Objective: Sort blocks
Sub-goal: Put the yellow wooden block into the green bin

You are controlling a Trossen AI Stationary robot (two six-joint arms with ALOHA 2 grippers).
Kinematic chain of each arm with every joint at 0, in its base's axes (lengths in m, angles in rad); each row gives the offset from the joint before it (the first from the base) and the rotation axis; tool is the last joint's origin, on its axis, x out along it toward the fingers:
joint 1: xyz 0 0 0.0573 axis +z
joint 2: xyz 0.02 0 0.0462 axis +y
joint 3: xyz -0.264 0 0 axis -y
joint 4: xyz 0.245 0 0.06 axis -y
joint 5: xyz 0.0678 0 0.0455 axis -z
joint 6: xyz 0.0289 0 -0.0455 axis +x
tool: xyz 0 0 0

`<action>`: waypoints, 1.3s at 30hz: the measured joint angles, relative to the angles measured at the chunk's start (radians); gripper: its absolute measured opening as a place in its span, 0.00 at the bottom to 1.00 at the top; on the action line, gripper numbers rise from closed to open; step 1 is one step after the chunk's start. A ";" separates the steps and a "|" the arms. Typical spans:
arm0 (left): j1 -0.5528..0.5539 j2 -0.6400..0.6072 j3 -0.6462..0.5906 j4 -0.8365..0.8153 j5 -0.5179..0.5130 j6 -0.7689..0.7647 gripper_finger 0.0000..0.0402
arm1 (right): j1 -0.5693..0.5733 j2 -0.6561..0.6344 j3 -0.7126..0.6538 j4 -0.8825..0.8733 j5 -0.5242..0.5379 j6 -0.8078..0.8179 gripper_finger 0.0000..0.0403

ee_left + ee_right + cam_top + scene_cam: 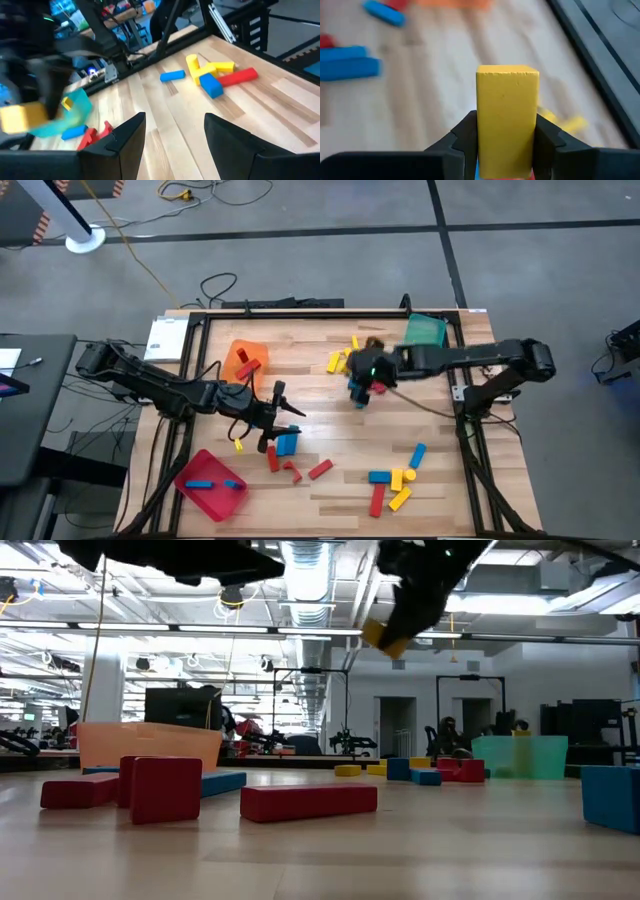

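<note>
Blocks [392, 485] in red, blue and yellow lie spread over the wooden table [330, 415]. One yellow block [507, 117] is off the table: the right gripper [504, 142] is clenched on it, one finger on each side, and the block stands up between them. In the low view the same yellow block [385, 637] hangs high above the table surface, under the dark right arm.

I take the green tray [425, 332] at the far right corner of the table as the landmark. The right gripper [362, 385] hangs over the table to the left of this tray and a little nearer to the front edge. A small group of yellow blocks [340, 360] lies just left of the tray. Well in front of the tray, near the front edge, there is a mixed group of blue, yellow and red blocks. Far to the left of the tray stands the orange tray [246, 361] with two red blocks [248, 367] inside. The red tray [212, 484], at the opposite front corner from the green tray, holds two blue blocks [199, 484].

The left gripper [278, 420] is far left of the green tray, in front of the orange tray, over a blue block [286, 443]. Its fingers [227, 137] stand apart and hold nothing. Some red blocks [290, 468] lie near it.
</note>
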 joint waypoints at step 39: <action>0.000 0.000 0.000 -0.124 -0.002 -0.045 0.49 | -0.897 -0.154 -0.177 -0.290 -0.080 0.004 0.35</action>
